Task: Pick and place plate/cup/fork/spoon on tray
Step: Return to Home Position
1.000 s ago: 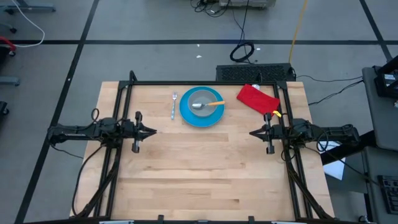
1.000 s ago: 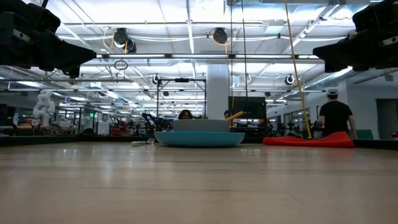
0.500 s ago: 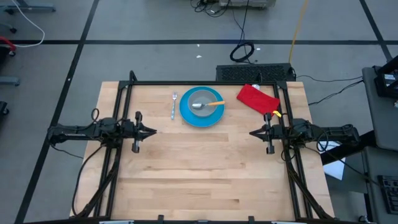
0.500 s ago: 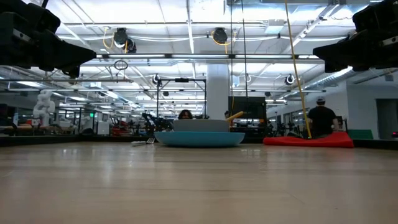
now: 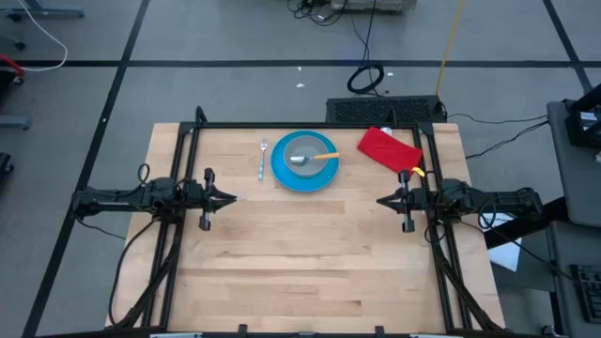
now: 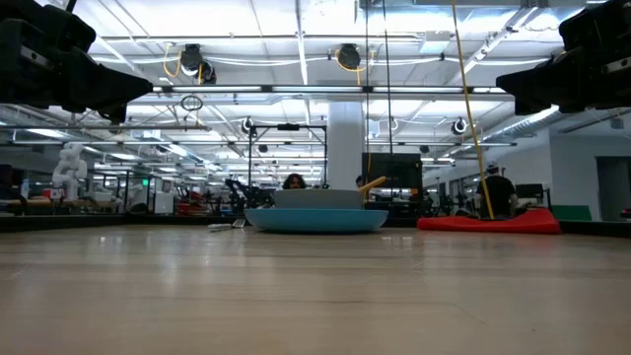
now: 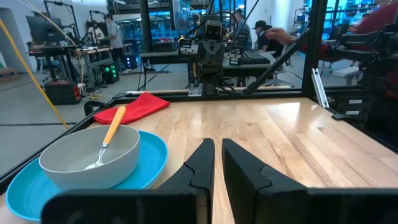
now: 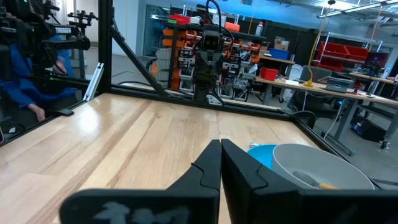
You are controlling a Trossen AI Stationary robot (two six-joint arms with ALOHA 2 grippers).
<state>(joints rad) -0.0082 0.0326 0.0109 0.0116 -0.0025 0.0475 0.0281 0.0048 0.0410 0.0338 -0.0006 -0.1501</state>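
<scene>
Left gripper point(image 5: 228, 198) mid-left and right gripper point(image 5: 382, 200) mid-right are sitting with jaws closed and empty, spoon point(image 5: 319, 157) lying in cup point(image 5: 306, 150) on plate point(image 5: 305, 185) upper centre, fork point(image 5: 263, 158) just left.

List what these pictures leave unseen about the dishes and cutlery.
1. The fork: in the left wrist view, out of sight.
2. The spoon: in the low view, its bowl is hidden by the wall of the cup; only the orange handle shows.
3. The plate: in the right wrist view, mostly hidden behind the cup, whose lower part the gripper hides.
</scene>
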